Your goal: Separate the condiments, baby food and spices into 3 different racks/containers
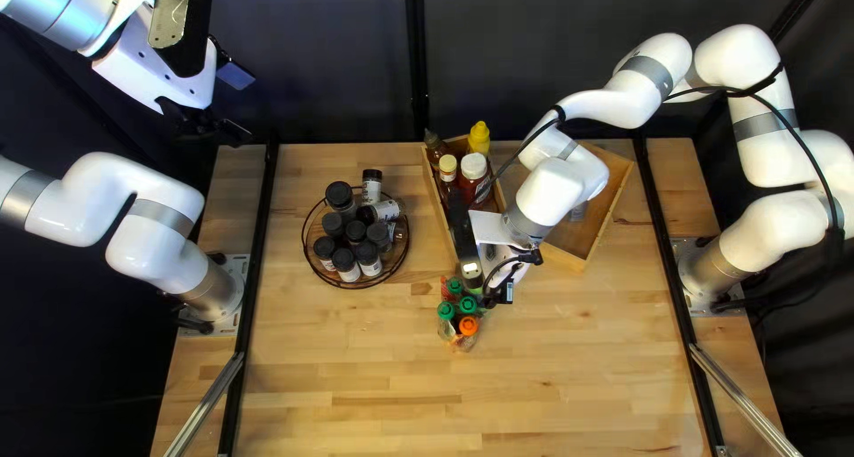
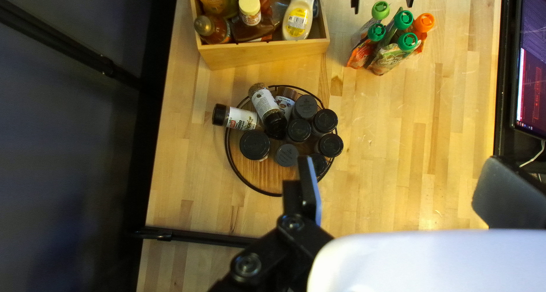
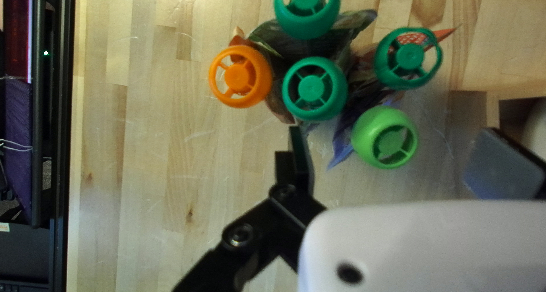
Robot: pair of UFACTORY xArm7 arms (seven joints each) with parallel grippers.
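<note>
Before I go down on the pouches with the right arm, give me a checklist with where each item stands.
1. Right gripper open, nothing held: ok, its fingers stand apart.
2. Left gripper open, nothing held: ok.
3. Baby food pouches in a container: not ok, they stand bunched on the table.
4. Spice jars all within the round rack: not ok, one tilted jar's black cap sticks out past the rim.
5. Empty container free for the pouches: cannot tell, the right arm hides part of the right-hand wooden box.
</note>
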